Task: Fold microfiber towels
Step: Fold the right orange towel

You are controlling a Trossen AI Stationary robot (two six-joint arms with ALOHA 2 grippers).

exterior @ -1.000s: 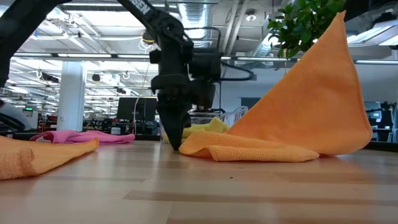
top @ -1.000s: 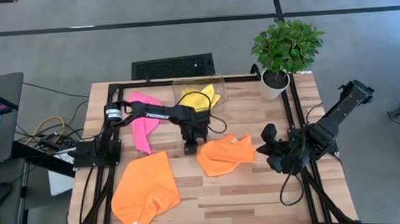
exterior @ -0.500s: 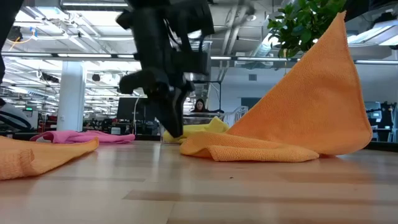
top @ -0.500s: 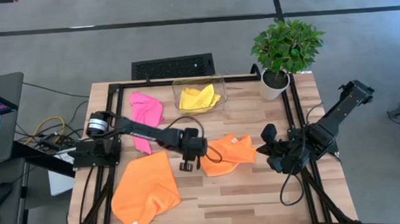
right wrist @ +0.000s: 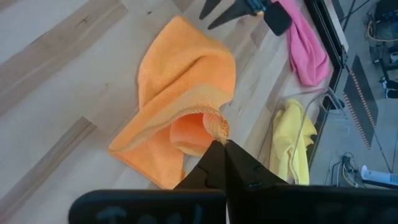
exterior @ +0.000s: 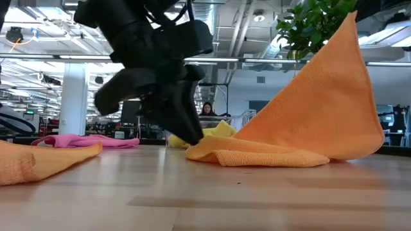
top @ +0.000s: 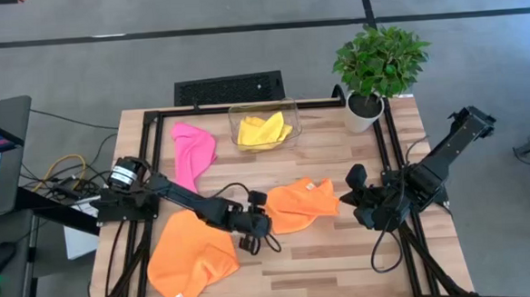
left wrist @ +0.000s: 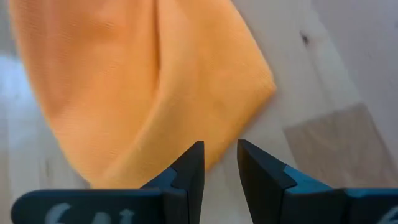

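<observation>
An orange microfiber towel (top: 300, 204) lies bunched at the table's middle. One corner is raised toward the right, where my right gripper (top: 344, 199) is shut on it. My left gripper (top: 257, 233) hovers low at the towel's near-left edge (left wrist: 205, 124), its fingers a narrow gap apart and slanting down. A second orange towel (top: 193, 257) lies spread at the near left. A hot pink towel (top: 192, 152) lies at the far left. A yellow towel (top: 264, 130) sits in the clear bin (top: 290, 106). My right gripper pinches the orange towel's corner (right wrist: 217, 129) between its shut fingers, coming from the table's right and slanting down. The corner is lifted; the cloth slopes down from it (exterior: 321, 96) to the bunched rest on the table (exterior: 257, 154). My left gripper: I cannot tell whether its fingertips (exterior: 192, 136) touch the towel's edge.
A potted plant (top: 379, 65) stands at the far right corner. A black frame (top: 388, 151) runs along the table's sides. Bare wood (top: 344, 263) shows along the near edge, right of the spread orange towel.
My left gripper has swung from beside the clear bin toward the table's near edge, past the towel's left side, rolling and tipping as it went; its finger gap looks unchanged. The orange towel and my right gripper have kept still.
</observation>
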